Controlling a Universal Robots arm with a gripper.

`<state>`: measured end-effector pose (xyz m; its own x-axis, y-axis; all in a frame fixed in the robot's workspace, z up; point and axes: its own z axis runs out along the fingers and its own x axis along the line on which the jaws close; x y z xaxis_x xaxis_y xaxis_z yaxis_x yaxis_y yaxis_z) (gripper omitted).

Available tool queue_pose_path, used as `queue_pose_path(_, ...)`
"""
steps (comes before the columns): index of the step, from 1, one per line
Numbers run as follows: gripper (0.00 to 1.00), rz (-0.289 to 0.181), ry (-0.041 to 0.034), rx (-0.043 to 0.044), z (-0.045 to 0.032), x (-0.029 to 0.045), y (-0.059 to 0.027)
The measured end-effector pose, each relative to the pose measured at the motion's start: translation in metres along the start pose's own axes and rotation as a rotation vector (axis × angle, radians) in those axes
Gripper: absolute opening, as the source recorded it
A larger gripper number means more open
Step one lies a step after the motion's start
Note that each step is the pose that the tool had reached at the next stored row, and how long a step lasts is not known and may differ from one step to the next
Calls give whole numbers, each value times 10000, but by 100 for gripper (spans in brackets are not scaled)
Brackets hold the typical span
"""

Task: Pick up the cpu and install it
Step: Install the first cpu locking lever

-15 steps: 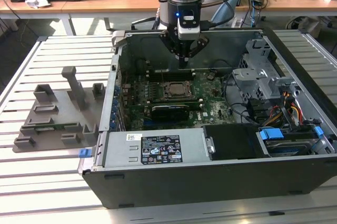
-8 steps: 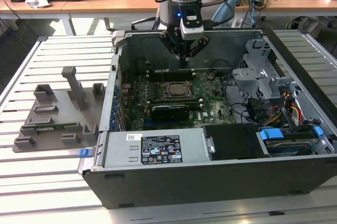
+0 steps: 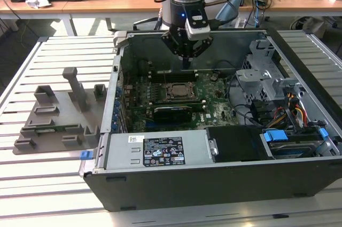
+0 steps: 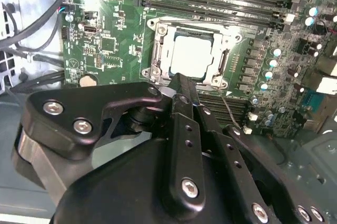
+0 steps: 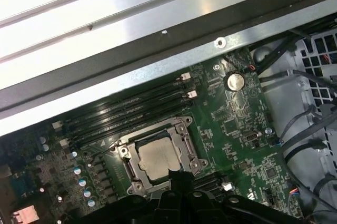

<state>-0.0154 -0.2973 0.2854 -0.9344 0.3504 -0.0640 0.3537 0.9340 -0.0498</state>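
The cpu (image 4: 192, 54) lies flat inside the square socket frame (image 4: 158, 58) on the green motherboard, its silver top showing in both wrist views. The cpu (image 5: 157, 158) sits level within the frame (image 5: 187, 129), and the exterior view shows the cpu (image 3: 176, 92) at the middle of the board. My gripper (image 3: 185, 62) hangs above the far edge of the socket, apart from the chip. Its black fingers (image 4: 181, 84) meet in a narrow tip with nothing between them, so it is shut and empty. In the first wrist view the gripper (image 5: 176, 174) ends just beside the socket's edge.
The open computer case (image 3: 160, 155) lies on a slatted metal table. Memory slots (image 5: 131, 110) run beside the socket, and cables and drive bays (image 3: 278, 99) fill the exterior view's right. Grey plastic holder blocks (image 3: 59, 115) stand on the table at the exterior view's left.
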Motion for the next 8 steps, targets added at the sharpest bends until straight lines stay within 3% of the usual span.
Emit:
queue_pose_path(1,11,-59,24,-77,1,0,1)
queue_pose_path(3,11,-160,112,-329,0,-1,1)
queue_pose_path(4,11,-195,142,-384,1,-1,1)
queue_pose_path(6,11,-291,216,-317,1,-4,2)
queue_pose_path(8,11,-407,212,-263,1,-5,2)
